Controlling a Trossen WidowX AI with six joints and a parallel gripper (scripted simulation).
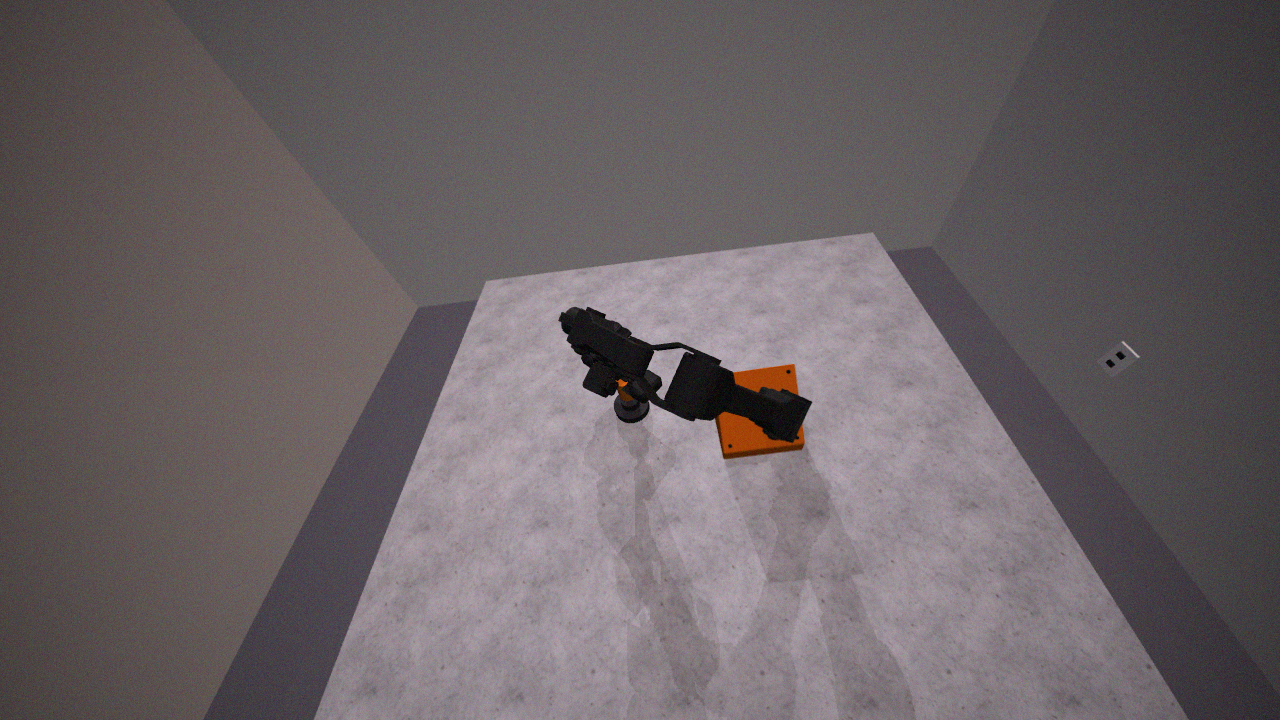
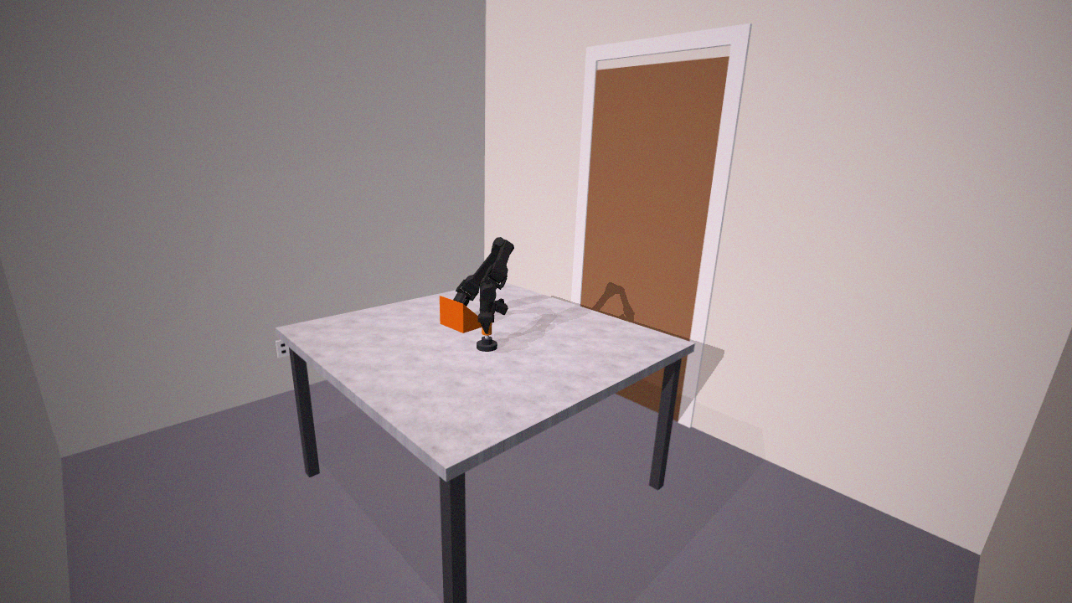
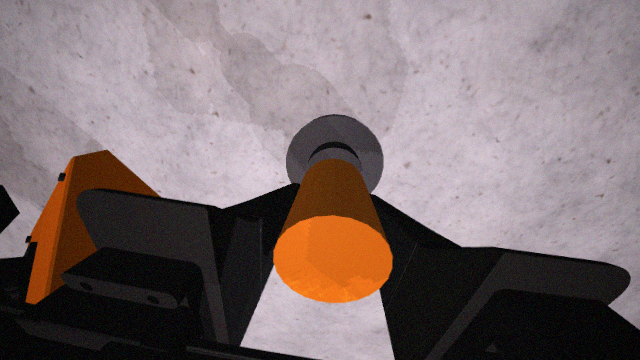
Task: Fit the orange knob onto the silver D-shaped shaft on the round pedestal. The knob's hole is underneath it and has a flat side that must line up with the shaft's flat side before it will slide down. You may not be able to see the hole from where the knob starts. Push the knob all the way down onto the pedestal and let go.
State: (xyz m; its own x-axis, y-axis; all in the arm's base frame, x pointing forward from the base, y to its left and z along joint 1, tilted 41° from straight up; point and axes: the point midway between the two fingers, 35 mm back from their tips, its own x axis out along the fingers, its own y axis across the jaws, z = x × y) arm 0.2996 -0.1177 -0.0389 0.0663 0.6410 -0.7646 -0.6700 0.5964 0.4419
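My gripper [image 1: 626, 388] [image 2: 486, 327] [image 3: 332, 195] is shut on the orange knob [image 1: 625, 394] [image 2: 489, 330] [image 3: 333, 260], one finger on each side. The knob is held about upright over the dark round pedestal [image 1: 631, 414] [image 2: 487, 345] [image 3: 336, 127]. In the wrist view the knob's lower end overlaps the pedestal's raised centre. In the exterior view a small pale gap shows between knob and pedestal, so the knob is not down on it. The silver shaft is mostly hidden; I cannot tell whether its tip is inside the hole. The hole and both flat sides are hidden.
The arm stands on an orange wedge-shaped base [image 1: 759, 441] [image 2: 451, 313] [image 3: 95, 200] near the pedestal. All of this is on a pale mottled table [image 1: 537, 555] [image 2: 420, 389]. A brown door [image 2: 651, 202] is in the wall behind.
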